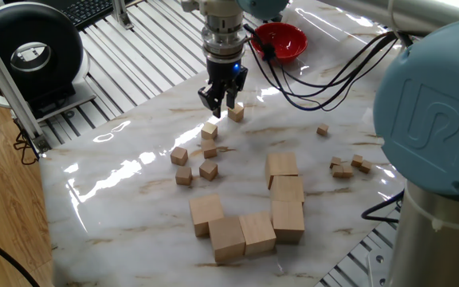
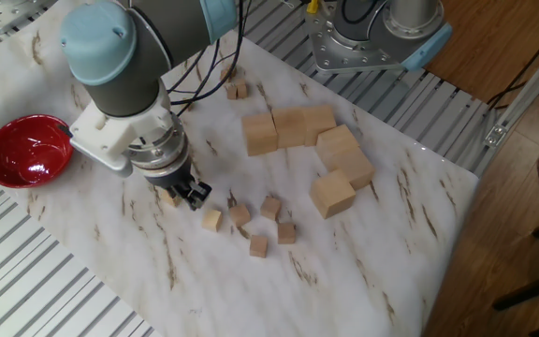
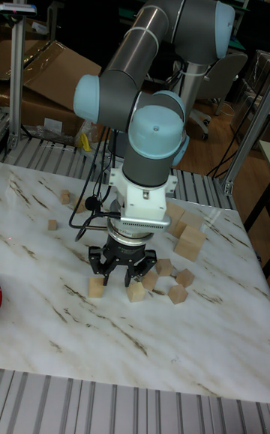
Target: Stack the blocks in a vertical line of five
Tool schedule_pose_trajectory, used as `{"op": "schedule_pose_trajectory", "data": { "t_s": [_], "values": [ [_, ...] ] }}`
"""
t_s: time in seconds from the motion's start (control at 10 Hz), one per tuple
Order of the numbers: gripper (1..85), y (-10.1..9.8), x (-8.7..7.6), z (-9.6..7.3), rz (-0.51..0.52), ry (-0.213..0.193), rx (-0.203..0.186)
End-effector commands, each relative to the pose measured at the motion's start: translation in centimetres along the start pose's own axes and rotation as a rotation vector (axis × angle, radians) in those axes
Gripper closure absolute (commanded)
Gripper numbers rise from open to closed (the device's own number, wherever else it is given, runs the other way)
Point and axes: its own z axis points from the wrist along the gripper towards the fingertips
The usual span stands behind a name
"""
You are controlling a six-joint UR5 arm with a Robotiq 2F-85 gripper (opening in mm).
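Near the frame's centre, the tool (image 3: 122, 275) hangs low over the marble counter (image 3: 90, 344), fingers spread and empty. One small block (image 3: 95, 288) sits just to its left, another (image 3: 136, 291) just below its tips. Further blocks (image 3: 178, 294) lie to the right, larger cubes (image 3: 188, 244) behind them.
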Motion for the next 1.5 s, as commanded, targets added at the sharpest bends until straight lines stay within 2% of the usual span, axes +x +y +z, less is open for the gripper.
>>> {"op": "schedule_pose_trajectory", "data": {
  "t_s": [0.0, 0.4, 0.8, 1.1, 1.4],
  "values": [
    [40.7, 1.7, -0.1, -0.2, 0.028, -0.001, -0.009],
    [40.3, 2.8, 1.1, 0.4, 0.032, -0.007, 0.007],
    [39.0, 4.6, 2.5, 1.2, 0.044, -0.024, -0.002],
    [35.0, 5.2, 3.5, 1.9, 0.022, -0.024, 0.000],
    [35.0, 5.0, 3.0, 3.3, 0.011, -0.032, 0.013]
  ]
}}
